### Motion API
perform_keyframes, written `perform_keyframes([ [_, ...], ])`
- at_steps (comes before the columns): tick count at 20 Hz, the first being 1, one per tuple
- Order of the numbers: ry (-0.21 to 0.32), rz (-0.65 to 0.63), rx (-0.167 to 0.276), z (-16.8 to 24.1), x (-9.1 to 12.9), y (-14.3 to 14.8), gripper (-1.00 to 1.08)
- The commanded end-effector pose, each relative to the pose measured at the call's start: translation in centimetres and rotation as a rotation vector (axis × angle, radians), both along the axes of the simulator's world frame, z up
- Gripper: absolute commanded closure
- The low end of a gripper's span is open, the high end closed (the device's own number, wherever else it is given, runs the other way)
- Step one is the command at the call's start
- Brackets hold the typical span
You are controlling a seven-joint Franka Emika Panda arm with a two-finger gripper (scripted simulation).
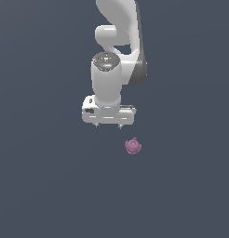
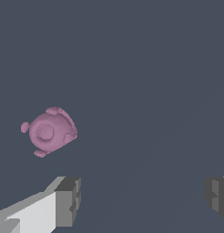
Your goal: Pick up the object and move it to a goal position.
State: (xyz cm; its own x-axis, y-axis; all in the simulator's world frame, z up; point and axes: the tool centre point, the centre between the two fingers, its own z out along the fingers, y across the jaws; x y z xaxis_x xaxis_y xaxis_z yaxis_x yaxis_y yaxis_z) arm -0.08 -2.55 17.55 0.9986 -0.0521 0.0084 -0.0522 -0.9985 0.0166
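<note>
Exterior view, left to right: white Panda arm (image 1: 117,37) comes down from the top edge at centre, wrist pointing straight down. Gripper (image 1: 108,125) hangs below it, two short fingertips (image 1: 97,124) showing under the white hand body. Jaws spread wide, nothing between them. The pink object (image 1: 133,146) lies on the flat dark grey bench (image 1: 42,186), just below the gripper and offset toward the exterior view's right, clear of the fingers, not touching.

Wrist view: object (image 2: 50,132) sits off to one side, outside the gap between the two grey finger pads (image 2: 68,200), which stand far apart.
</note>
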Motion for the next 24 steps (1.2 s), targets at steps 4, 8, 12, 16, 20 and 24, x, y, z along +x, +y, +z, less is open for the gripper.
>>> perform_keyframes([
  [4, 0.005, 0.014, -0.003, -0.3, -0.1, 0.4, -0.92],
  [8, 0.022, 0.063, -0.011, -1.5, -0.3, 1.8, -0.92],
  [12, 0.024, 0.071, -0.012, -1.7, -0.3, 2.1, -0.92],
  [16, 0.024, 0.084, -0.012, -1.9, -0.2, 2.3, -0.92],
  [20, 0.023, 0.134, -0.012, -2.6, 0.3, 3.4, -0.92],
  [24, 0.022, 0.219, -0.009, -3.8, 1.0, 5.1, -0.92],
])
